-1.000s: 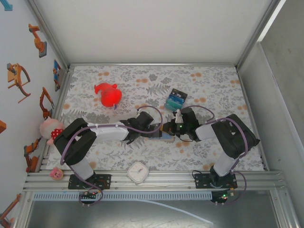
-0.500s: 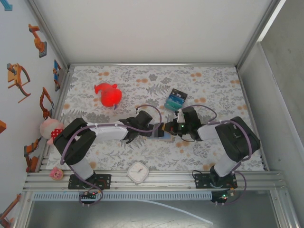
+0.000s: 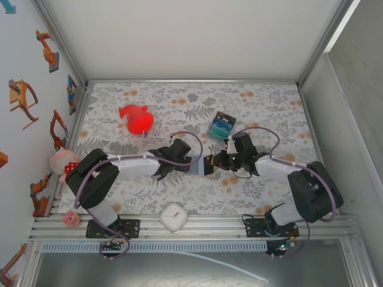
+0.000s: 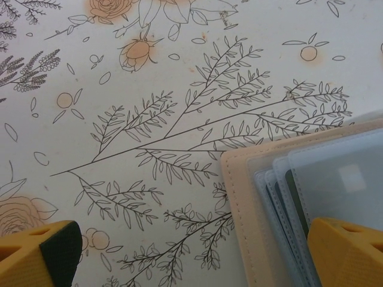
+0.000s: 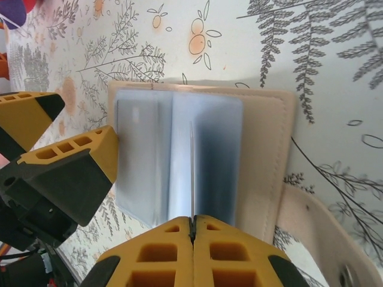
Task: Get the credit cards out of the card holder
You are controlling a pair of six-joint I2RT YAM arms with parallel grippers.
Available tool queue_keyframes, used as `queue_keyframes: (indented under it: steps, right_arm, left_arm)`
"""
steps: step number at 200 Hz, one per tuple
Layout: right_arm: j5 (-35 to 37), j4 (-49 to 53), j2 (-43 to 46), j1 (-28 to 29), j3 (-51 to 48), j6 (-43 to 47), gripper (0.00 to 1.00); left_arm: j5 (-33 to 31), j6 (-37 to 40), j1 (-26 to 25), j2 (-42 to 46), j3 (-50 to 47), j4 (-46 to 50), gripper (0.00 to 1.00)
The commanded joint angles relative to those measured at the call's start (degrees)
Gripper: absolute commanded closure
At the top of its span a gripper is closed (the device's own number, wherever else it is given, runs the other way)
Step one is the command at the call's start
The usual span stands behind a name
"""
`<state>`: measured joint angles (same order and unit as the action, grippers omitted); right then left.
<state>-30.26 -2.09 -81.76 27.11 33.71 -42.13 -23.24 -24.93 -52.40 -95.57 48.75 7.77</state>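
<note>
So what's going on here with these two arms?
Two robot arms are working on a tan wallet that lies open on the flowered table. The right fingers are shut on a card, seen edge-on over the wallet's blue pockets. Whether it is fully out is unclear. The left fingers are wide open, with one over the wallet's edge, seemingly steadying it.

Table [image 3: 269, 101]: flat, covered with a floral print. The card holder [image 5: 263, 149] lies open on it, directly beneath my right gripper [image 5: 191, 220] and at the fingertips of my left gripper [image 3: 192, 164]. A blue-and-teal block [image 3: 220, 125] lies just beyond my right gripper. A red toy [image 3: 136, 119] lies well beyond my left gripper, to its left. A white clock [image 3: 174, 216] lies behind my left gripper, at the near edge.
</note>
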Motion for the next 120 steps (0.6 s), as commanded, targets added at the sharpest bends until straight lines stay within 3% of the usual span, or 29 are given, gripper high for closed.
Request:
queue_keyframes:
  steps: [1, 72, 120]
  right_arm:
    - [3.0, 6.7, 3.5, -0.3, 3.3, 4.2, 1.0]
    - [11.3, 19.9, 8.7, -0.3, 12.6, 15.0, 1.0]
    - [18.1, 23.5, 9.1, -0.3, 19.1, 22.8, 1.0]
  left_arm:
    - [-1.2, 2.2, 0.4, 2.4, 1.4, 3.3, 0.03]
    - [-2.1, 6.9, 0.6, 9.9, 2.8, 1.7, 0.03]
    - [-1.3, 2.7, 3.1, 20.8, -2.8, -1.4, 0.03]
